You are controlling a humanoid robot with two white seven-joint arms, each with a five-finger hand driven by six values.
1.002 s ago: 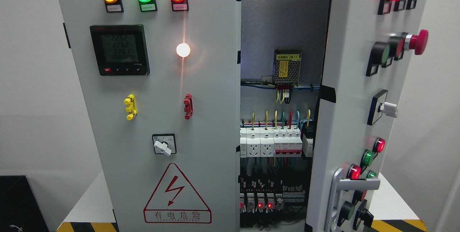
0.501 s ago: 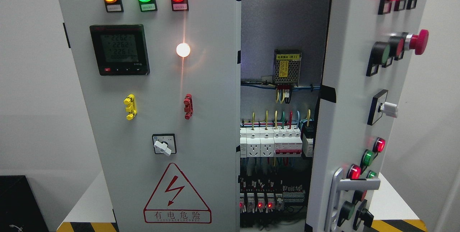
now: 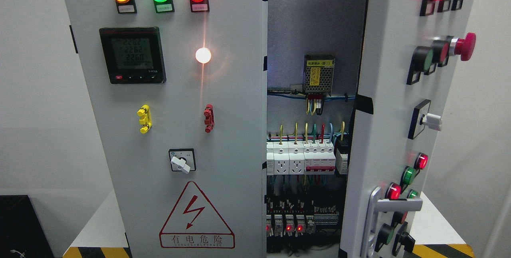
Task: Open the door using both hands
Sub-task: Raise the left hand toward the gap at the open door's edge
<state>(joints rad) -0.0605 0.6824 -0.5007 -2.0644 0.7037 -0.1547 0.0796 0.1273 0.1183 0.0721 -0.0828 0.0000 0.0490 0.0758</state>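
A grey electrical cabinet fills the head view. Its right door (image 3: 393, 102) is swung out towards me, standing edge-on, with push buttons, a red mushroom stop button (image 3: 465, 46) and a silver handle (image 3: 377, 214) near its lower edge. The left door (image 3: 171, 130) is flush and closed, carrying three lit lamps, a meter (image 3: 132, 55) and a rotary switch (image 3: 182, 161). Between the doors the interior (image 3: 311, 138) shows breakers, sockets and coloured wires. Neither of my hands nor any arm appears in the picture.
The cabinet stands on a white table (image 3: 98, 222) with yellow-black hazard tape (image 3: 100, 252) along its front edge. A black box (image 3: 18, 226) sits at the lower left. Plain white walls lie on both sides.
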